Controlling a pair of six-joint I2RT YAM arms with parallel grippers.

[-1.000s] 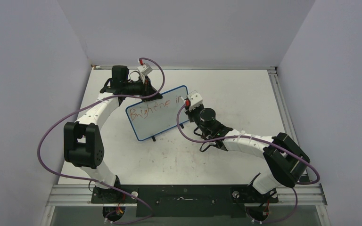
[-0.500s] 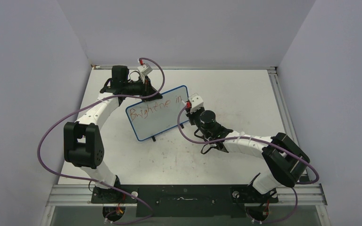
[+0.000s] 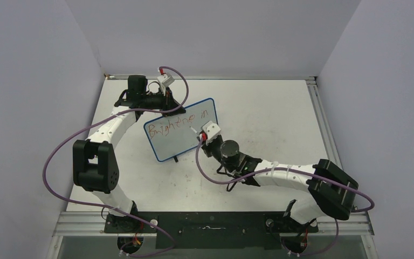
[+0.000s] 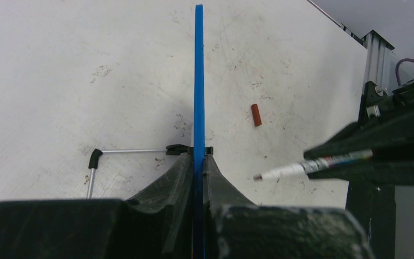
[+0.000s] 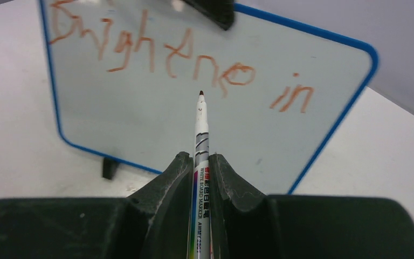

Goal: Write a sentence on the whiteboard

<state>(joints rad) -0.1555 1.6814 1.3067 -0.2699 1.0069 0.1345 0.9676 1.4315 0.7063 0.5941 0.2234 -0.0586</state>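
At the left, the left arm, white shells between black joints with one purple cable looping off it, reaches to the far side of the table (image 3: 269,113). There the left gripper (image 3: 168,108) has its two black, matte fingers (image 4: 180,178) closed tight on the top edge of the whiteboard (image 3: 175,139), pinching the thin blue frame between them. The board is a small rectangle with rounded corners and a smooth, glossy white face. It stands tilted on the scuffed, smudged white tabletop, left of centre, on a black foot (image 5: 108,167). One thin metal stay (image 4: 126,151) with a black rubber tip lies behind it. Across its upper part runs the sentence (image 5: 156,56), one line of two words in uneven red-brown strokes reading roughly "Brightene in". Below that line the face is bare. In front of the board's lower right part, the right gripper (image 3: 200,135) has its two dark fingers (image 5: 175,178) clamped on a single slim white marker (image 5: 201,129) with printed lettering on its barrel. The marker's dark tip points at the board under the first word and, in the left wrist view, stands a little short of the surface. Farther right, one small red cylinder (image 4: 256,115), probably the cap, lies on the table. The right arm with its own purple cable stretches back to the near edge.
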